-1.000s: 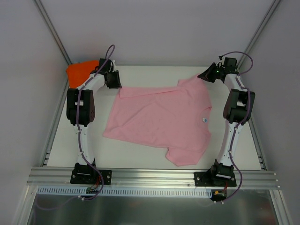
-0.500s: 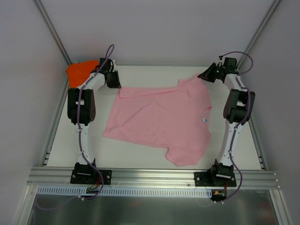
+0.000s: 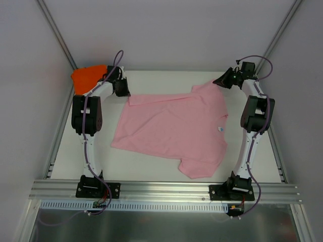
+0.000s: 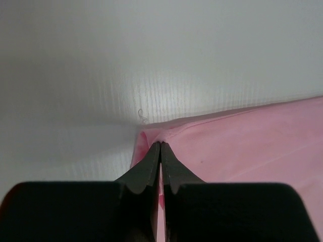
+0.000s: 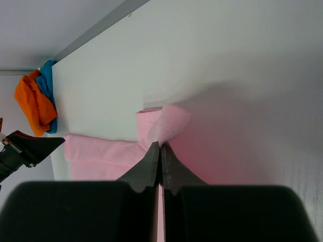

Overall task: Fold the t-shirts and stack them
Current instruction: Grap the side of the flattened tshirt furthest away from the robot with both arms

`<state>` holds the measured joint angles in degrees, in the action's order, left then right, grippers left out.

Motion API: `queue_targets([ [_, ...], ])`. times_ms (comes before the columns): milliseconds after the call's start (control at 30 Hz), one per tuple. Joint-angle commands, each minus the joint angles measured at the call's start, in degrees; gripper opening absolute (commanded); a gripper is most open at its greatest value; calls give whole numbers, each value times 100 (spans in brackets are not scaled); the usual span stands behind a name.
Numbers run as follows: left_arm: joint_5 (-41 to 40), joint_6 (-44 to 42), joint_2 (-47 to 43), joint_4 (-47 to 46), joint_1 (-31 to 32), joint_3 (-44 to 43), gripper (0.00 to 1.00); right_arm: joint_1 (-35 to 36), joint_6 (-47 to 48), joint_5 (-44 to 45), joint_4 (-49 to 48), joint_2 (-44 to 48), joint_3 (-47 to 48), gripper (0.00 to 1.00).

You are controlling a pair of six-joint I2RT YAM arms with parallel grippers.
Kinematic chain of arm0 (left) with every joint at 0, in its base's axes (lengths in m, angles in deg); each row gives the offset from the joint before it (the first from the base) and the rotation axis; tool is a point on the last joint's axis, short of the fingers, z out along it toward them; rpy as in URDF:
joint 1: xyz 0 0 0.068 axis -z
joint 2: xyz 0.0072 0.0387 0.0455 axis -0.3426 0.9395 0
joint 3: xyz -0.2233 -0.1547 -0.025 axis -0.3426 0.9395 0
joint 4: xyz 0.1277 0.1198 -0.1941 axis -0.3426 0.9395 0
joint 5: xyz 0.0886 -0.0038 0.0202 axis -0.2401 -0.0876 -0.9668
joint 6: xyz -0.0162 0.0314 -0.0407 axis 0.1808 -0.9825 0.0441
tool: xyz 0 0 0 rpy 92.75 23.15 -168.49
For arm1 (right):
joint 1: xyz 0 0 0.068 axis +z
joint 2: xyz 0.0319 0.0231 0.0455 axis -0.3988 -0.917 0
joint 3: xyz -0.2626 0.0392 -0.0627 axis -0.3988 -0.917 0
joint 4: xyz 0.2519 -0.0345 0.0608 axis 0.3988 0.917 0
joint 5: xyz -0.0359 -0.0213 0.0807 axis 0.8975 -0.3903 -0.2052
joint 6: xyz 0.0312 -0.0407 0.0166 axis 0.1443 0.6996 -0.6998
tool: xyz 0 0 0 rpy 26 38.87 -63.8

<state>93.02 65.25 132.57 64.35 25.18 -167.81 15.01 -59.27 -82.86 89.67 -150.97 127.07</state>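
A light pink t-shirt (image 3: pixel 174 126) lies spread flat on the white table, its small white neck tag (image 3: pixel 220 129) towards the right. My left gripper (image 3: pixel 127 94) is shut on the shirt's far left hem corner (image 4: pixel 151 136). My right gripper (image 3: pixel 216 82) is shut on the far right sleeve (image 5: pixel 169 121), whose edge curls up above the fingertips. A bright orange t-shirt (image 3: pixel 88 75) lies bunched at the far left corner. In the right wrist view a teal-blue t-shirt (image 5: pixel 48 75) shows beside the orange t-shirt (image 5: pixel 33 101).
The white table (image 3: pixel 166 171) is bounded by grey enclosure walls and an aluminium rail (image 3: pixel 166 191) at the near edge, where both arm bases are bolted. The pink shirt's near sleeve (image 3: pixel 199 169) lies near the front right.
My left gripper has closed onto the pink shirt's far left corner. The right gripper has kept its grip on the sleeve and barely moved.
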Motion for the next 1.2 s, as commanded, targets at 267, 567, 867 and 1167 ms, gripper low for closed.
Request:
queue_targets([
  [267, 85, -1, -812, -1226, -58, 344, 0, -56, 97, -61, -186, 863, -92, 0],
  [567, 375, 8, -1199, -1428, -58, 520, 0, -47, 184, -70, -151, 1620, -593, 1],
  [867, 761, 113, -1788, -1797, -58, 1100, 0, -47, 448, -175, -133, 2797, -2086, 1],
  [1167, 876, 122, -2377, -1903, -66, 1838, 0, 40, 799, -316, 147, 4071, -3783, 1],
])
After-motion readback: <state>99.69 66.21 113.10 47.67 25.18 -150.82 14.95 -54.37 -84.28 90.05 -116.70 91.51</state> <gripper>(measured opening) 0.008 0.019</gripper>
